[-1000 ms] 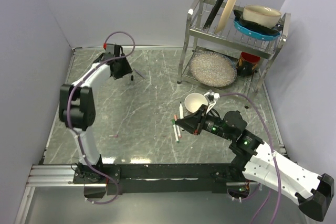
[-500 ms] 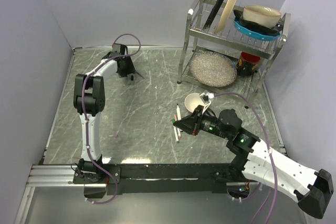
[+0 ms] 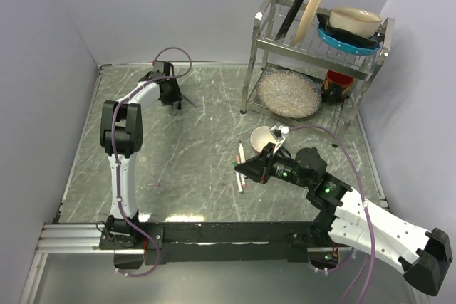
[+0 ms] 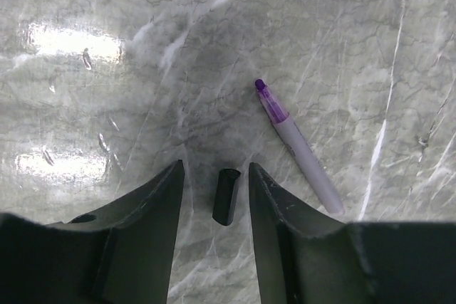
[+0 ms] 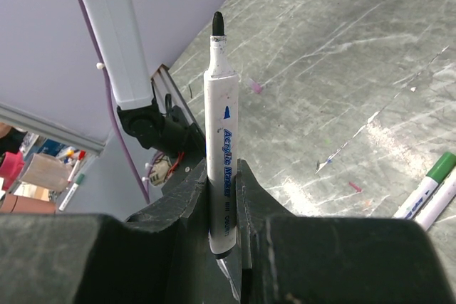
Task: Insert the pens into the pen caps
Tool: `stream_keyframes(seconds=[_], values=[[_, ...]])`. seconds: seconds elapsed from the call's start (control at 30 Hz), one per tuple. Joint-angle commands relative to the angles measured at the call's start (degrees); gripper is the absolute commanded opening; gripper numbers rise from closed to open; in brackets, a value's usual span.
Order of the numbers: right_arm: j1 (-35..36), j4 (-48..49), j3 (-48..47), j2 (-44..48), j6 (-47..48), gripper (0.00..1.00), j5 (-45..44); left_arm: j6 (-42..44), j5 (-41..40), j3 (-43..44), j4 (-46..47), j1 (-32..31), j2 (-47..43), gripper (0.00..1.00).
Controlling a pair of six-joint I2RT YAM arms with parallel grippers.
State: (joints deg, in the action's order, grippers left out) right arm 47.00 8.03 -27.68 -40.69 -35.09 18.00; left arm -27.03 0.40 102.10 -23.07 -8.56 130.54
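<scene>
In the left wrist view, a short black pen cap [image 4: 226,196] lies on the marble table between the two fingers of my left gripper [image 4: 215,176]. The gripper is open, with a gap on each side of the cap. A thin purple pen [image 4: 299,149] lies just right of it. My left gripper [image 3: 173,95] sits at the back left of the table. My right gripper [image 5: 222,169] is shut on a white black-tipped pen [image 5: 221,105], tip pointing away. From above, this pen [image 3: 241,152] rises from the right gripper [image 3: 246,169]. More pens [image 3: 240,181] lie below it, one green-ended [image 5: 436,173].
A white bowl stands upright behind the right gripper. A metal dish rack [image 3: 313,48] with plates, bowls and a tray stands at the back right. A tiny pinkish cap [image 3: 153,184] lies front left. Walls close in the left and right sides.
My left arm has folded its elbow in and brought the gripper down over the black cap. My right gripper has shifted slightly left with the pen in it.
</scene>
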Motion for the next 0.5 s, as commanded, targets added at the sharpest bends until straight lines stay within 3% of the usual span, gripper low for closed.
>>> stream_keyframes(seconds=[0.0, 0.47], values=[[-0.2, 2.8, -1.0, -0.4, 0.4, 0.00, -0.1, 2.5, -1.9, -0.3, -3.0, -1.2, 0.2, 0.45], [-0.1, 2.5, -0.9, -0.4, 0.3, 0.00, -1.0, 4.3, -5.3, -0.1, -6.2, -3.4, 0.3, 0.39]])
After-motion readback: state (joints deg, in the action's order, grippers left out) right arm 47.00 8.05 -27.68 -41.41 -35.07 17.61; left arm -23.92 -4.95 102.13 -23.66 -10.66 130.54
